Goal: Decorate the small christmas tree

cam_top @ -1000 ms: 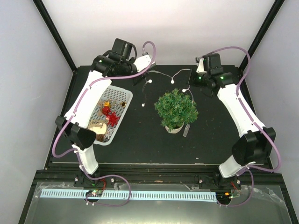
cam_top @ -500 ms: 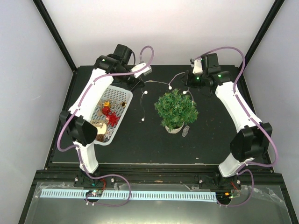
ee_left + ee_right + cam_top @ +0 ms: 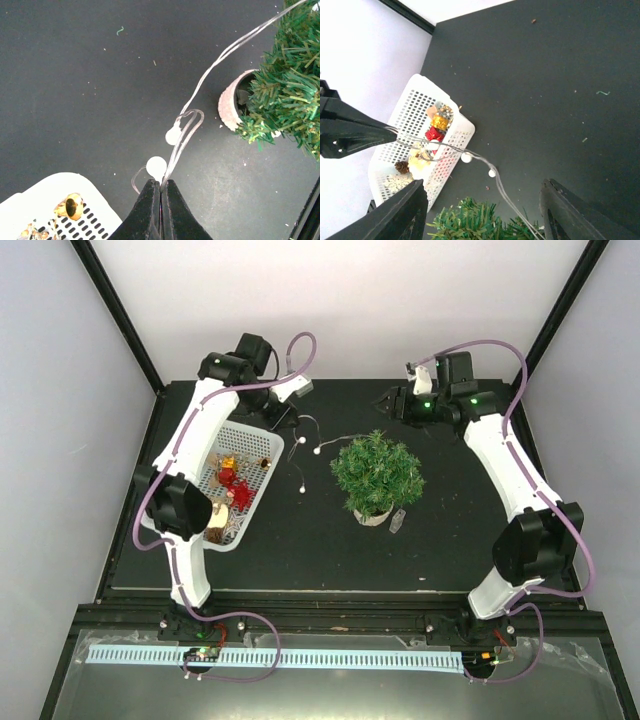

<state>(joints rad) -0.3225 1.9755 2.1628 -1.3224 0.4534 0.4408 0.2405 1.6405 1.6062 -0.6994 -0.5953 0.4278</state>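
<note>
The small christmas tree [image 3: 377, 476] stands mid-table on a whitish pot [image 3: 227, 106]; its green sprigs [image 3: 475, 222] fill the bottom of the right wrist view. A clear light string [image 3: 200, 90] with white bulbs [image 3: 303, 439] runs from the tree's top left to my left gripper [image 3: 283, 418]. That gripper [image 3: 160, 182] is shut on the string's wire, just behind one bulb [image 3: 156, 166]. My right gripper [image 3: 394, 400] hovers behind the tree. It [image 3: 483, 184] is open, with the string [image 3: 492, 173] lying apart below it.
A white mesh basket [image 3: 232, 430] of red and gold ornaments sits at the left, under the left arm. A small clear battery box [image 3: 399, 519] lies beside the tree's pot. Black frame posts and pale walls close in the table's back corners.
My right gripper has opened and let go of the light string, which now sags onto the tree. The left gripper has drawn its end of the string back to the left.
</note>
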